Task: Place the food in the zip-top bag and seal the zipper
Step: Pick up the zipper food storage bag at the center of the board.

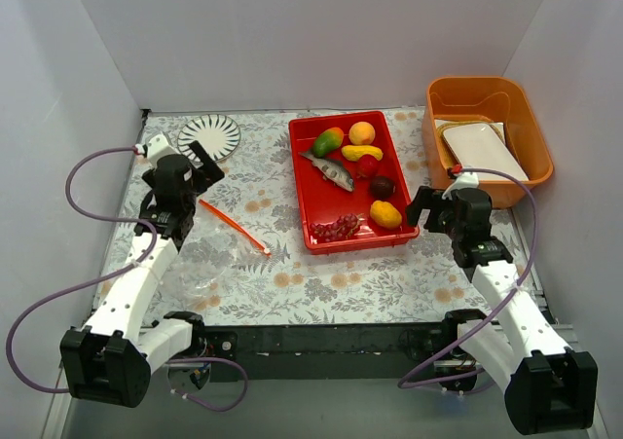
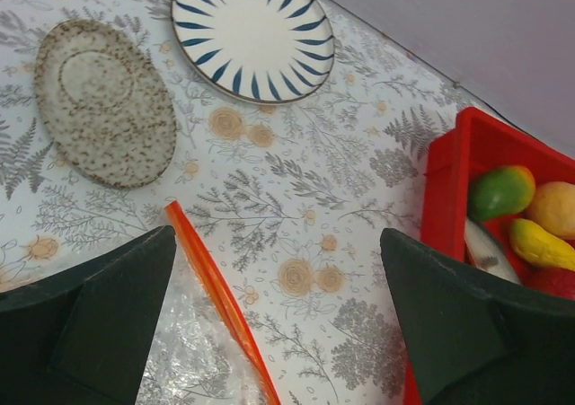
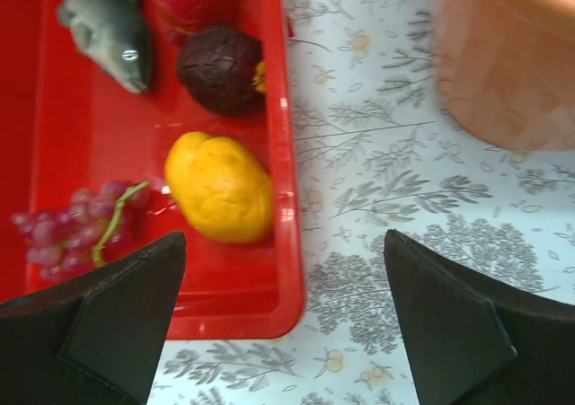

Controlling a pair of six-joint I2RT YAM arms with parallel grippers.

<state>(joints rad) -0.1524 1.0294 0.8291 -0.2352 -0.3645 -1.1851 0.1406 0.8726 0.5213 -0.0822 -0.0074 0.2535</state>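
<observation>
Left fingers (image 1: 202,164) hang spread wide and empty over the far end of the bag (image 1: 200,274), whose zipper (image 1: 234,225) lies slantwise on open desk (image 1: 292,275) between plate (image 1: 209,137) and tray (image 1: 302,181). Right fingers (image 1: 424,208), equally wide and empty, hover at the tray's near right corner, beside the food (image 1: 385,214) lying inside; a bin (image 1: 438,118) stands close on the right.

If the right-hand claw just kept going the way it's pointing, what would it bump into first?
Most likely the red tray, at its right rim near the front corner, framed between the open right gripper's fingers; depth is unclear.
</observation>
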